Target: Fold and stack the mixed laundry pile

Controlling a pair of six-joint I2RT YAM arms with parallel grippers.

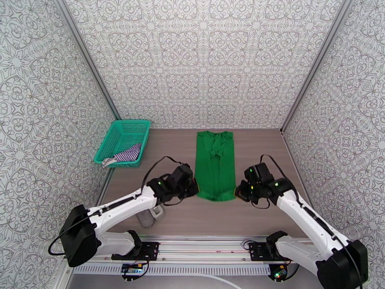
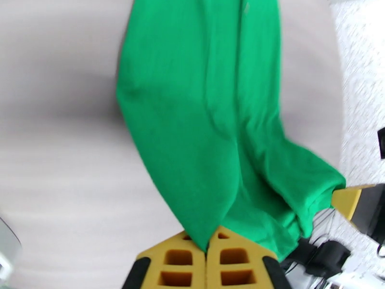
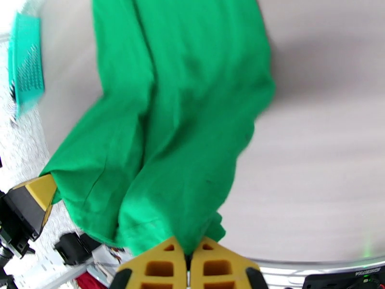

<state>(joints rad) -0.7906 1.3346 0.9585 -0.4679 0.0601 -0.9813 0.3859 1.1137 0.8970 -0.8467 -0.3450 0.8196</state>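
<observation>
A bright green shirt (image 1: 215, 164) lies as a long folded strip in the middle of the table, its near end lifted. My left gripper (image 1: 195, 188) is shut on the near left corner of that end, and the cloth (image 2: 202, 121) runs up from between its yellow fingers (image 2: 180, 261). At the near right corner my right gripper (image 1: 238, 192) is shut on the same shirt (image 3: 183, 116), pinched between its yellow fingers (image 3: 216, 266). The navy-and-white striped top (image 1: 126, 154) lies bunched in the teal basket (image 1: 126, 127) at the back left.
A small grey object (image 1: 150, 217) sits on the table under the left arm. Patterned walls close the table on three sides. Bare wood shows on both sides of the shirt. The arm bases stand on a rail (image 1: 202, 251) at the near edge.
</observation>
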